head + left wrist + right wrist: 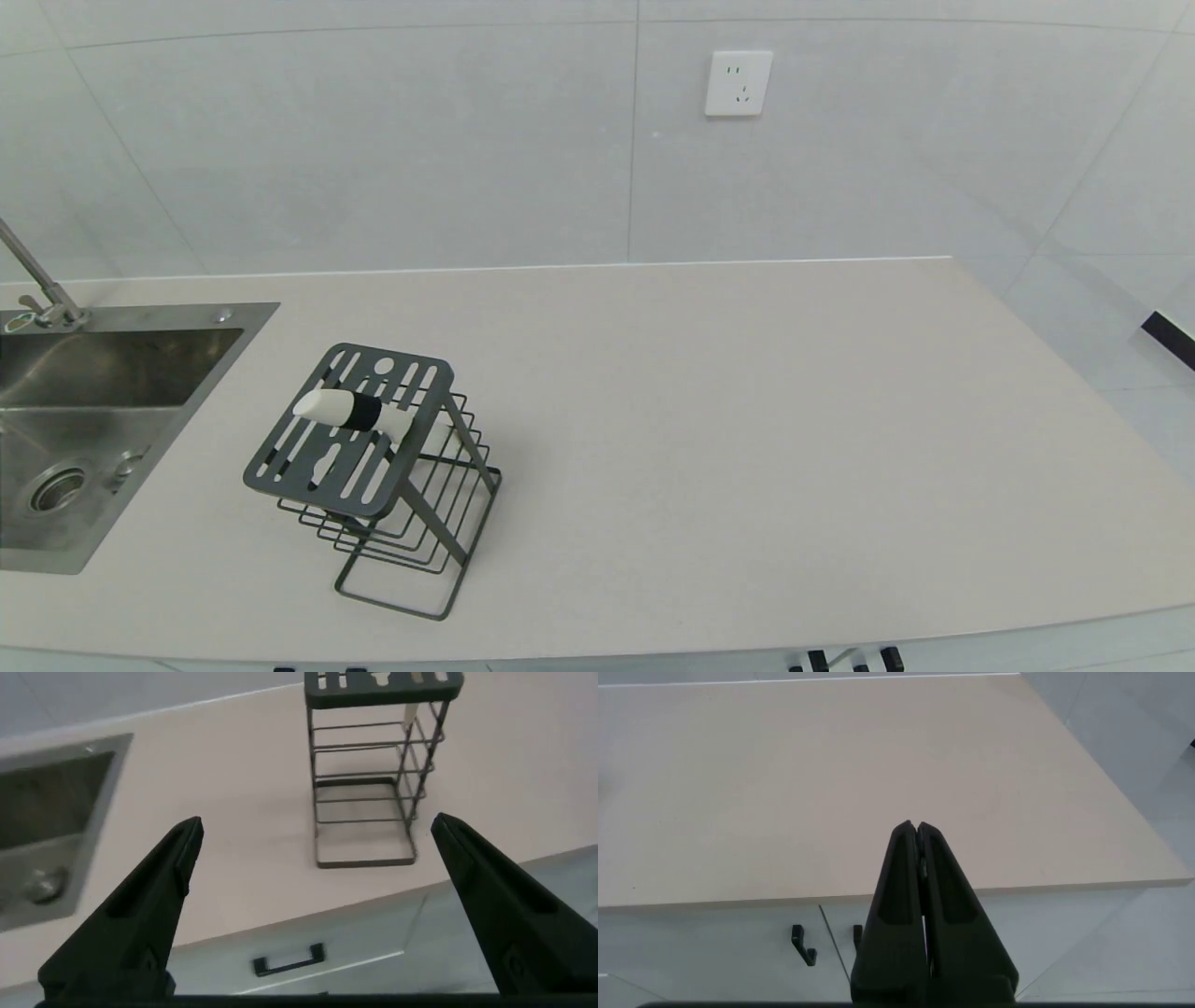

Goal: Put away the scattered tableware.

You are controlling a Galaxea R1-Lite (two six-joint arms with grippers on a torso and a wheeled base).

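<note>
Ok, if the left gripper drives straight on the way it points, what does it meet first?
Most likely the wire rack, which shows between the open fingertips of the left gripper on the countertop. Depth is unclear, so it could touch bare countertop just short of the rack's base instead.

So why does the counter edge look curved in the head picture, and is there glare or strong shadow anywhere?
Head view: the wide lens bows the front edge of the counter and the tile lines on the wall. The light is soft, the rack casts hardly any shadow, and the sink shows only a dull sheen. Left wrist view: even light, no glare. Right wrist view: the counter is evenly lit too.
</note>
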